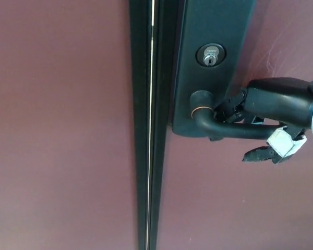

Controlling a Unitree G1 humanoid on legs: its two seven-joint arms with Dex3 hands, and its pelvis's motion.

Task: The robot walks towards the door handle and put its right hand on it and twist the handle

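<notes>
A black lever door handle (219, 127) juts to the right from a dark plate (211, 31) on a maroon door. Its round hub (201, 101) has a copper ring. Above it sits a silver keyhole cylinder (211, 55). My right hand (261, 117) comes in from the right and lies over the lever, with two fingers (232, 109) curled on top of it near the hub. The thumb (261, 153) hangs below the lever, with white tape (283, 141) at its base. The left hand is out of the picture.
A dark vertical door frame strip (148, 125) with a thin bright gap runs down the middle. A second maroon door panel (57, 125) fills the left side.
</notes>
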